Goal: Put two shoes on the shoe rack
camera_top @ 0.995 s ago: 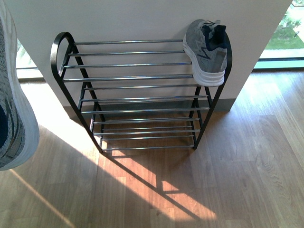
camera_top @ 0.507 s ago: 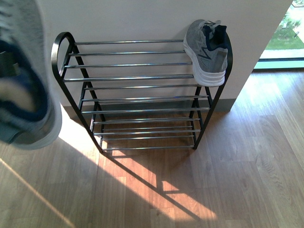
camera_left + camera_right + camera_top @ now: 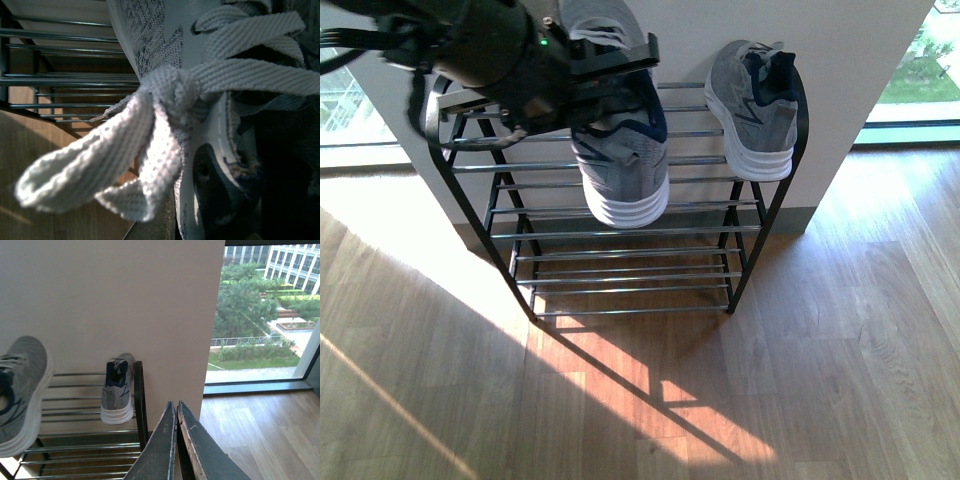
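Grey knit is filling most of the left wrist view, where a lace bow (image 3: 115, 160) is hanging loose right in front of the lens; that camera is too close to show the fingers themselves. From the front view, the black left gripper (image 3: 605, 80) is reaching in from the upper left and is clamping the lifted shoe (image 3: 620, 160) by its laced upper, with one dark finger lying across the top of it. This shoe is hanging over the middle of the shoe rack (image 3: 630, 311), at the level of the top tier; its toe is pointing toward the wall (image 3: 680, 40) and its thick white heel is facing the robot; whether the sole is touching the chrome rods cannot be told.

The resting shoe (image 3: 752, 100) is lying on the top tier at the far right end, just beside the black upright, with its navy lining showing and its white sole edge turned toward the robot; the two shoes are apart, with bare rods between them.

The right gripper (image 3: 176, 405) is showing only in its own wrist view; its two dark fingers are pressed together with nothing between them, and it is hovering well apart from the rack.

Sunlight is falling in stripes across the wooden floor (image 3: 820, 380); a window (image 3: 260, 315) is showing trees and buildings outside.
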`<action>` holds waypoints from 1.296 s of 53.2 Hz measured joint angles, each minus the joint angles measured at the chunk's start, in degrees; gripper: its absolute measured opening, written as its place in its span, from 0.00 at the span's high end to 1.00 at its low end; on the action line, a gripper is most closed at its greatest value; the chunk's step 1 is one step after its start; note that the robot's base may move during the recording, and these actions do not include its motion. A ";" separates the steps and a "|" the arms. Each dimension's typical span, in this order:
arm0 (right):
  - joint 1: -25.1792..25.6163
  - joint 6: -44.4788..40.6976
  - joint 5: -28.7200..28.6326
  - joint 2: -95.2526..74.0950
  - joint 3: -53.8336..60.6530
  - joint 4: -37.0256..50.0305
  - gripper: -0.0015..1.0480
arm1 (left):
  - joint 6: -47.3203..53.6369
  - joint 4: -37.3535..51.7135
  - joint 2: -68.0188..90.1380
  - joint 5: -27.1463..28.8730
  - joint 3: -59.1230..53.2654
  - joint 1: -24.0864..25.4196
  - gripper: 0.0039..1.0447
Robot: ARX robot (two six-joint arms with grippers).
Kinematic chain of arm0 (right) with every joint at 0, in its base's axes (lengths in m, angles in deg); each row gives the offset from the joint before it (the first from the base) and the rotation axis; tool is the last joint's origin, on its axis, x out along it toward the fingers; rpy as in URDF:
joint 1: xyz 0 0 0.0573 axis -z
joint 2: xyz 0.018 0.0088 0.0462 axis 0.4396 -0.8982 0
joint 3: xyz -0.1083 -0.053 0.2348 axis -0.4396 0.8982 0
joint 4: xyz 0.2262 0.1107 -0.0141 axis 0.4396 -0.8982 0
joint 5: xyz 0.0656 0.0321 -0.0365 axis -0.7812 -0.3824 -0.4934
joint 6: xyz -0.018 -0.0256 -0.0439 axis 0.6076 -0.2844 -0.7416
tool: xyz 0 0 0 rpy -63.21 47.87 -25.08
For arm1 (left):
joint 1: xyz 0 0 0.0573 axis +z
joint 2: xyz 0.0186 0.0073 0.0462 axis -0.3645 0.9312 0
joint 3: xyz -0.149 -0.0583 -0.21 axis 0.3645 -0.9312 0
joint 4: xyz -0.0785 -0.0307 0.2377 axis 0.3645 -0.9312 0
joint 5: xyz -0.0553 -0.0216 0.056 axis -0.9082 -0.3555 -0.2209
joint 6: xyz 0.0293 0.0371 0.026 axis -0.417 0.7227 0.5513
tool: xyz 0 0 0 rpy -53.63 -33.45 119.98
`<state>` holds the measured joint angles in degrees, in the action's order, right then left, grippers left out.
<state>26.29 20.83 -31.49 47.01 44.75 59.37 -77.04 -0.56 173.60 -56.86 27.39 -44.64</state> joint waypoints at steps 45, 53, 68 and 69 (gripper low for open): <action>-0.11 -0.02 0.00 15.50 -0.02 -15.82 0.98 | 0.72 -24.83 36.22 -5.49 54.18 -0.55 0.98; -0.11 -0.02 0.00 15.50 -0.02 -15.82 0.98 | 1.81 -27.54 38.99 -5.77 60.28 -0.52 0.98; -0.11 -0.02 0.00 15.50 -0.02 -15.82 0.98 | 3.69 -30.91 42.34 -4.85 67.47 -0.66 0.81; -0.11 -0.02 0.00 15.50 -0.02 -15.82 0.98 | 3.72 -30.88 42.34 -4.68 67.49 -0.68 0.77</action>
<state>26.18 20.81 -31.49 62.50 44.73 43.54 -73.33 -31.45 215.93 -61.54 94.88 -45.32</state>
